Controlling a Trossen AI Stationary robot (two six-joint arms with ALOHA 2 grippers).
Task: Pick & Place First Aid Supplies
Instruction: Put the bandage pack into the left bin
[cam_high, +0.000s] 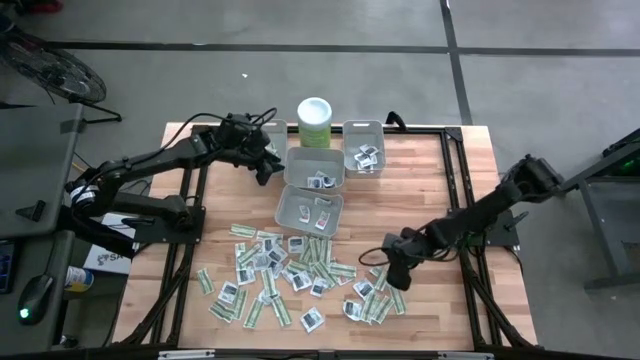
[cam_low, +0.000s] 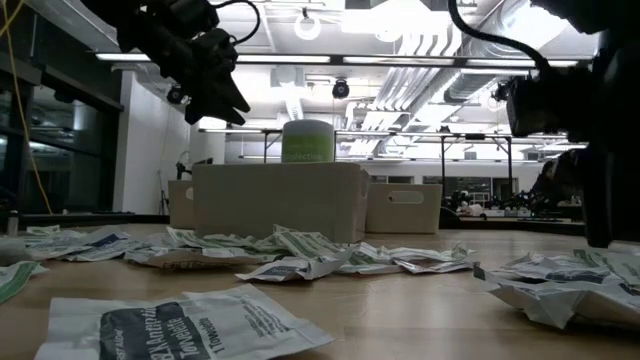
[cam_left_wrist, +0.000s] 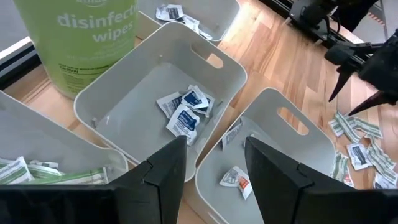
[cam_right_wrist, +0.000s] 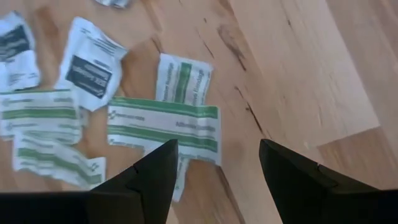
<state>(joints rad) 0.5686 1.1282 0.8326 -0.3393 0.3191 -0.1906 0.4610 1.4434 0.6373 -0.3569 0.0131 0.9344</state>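
Observation:
The first aid supplies (cam_high: 290, 272) lie scattered on the wooden table's near half: narrow green-white strips and small white squares. My right gripper (cam_high: 393, 278) hangs open just above the pile's right end, fingers pointing steeply down over a green-white strip (cam_right_wrist: 163, 124) lying flat on the wood; a white square (cam_right_wrist: 90, 62) lies beside it. My left gripper (cam_high: 268, 165) hovers open and holding nothing over the grey bins; in its wrist view the gripper (cam_left_wrist: 214, 146) looks down on a bin holding white squares (cam_left_wrist: 183, 115).
Several grey bins stand at the table's far middle: one (cam_high: 315, 168) with white squares, one nearer (cam_high: 308, 208) with a few packets, one (cam_high: 363, 145) at the far right, one with green strips (cam_left_wrist: 56, 171). A green canister (cam_high: 314, 122) stands behind them.

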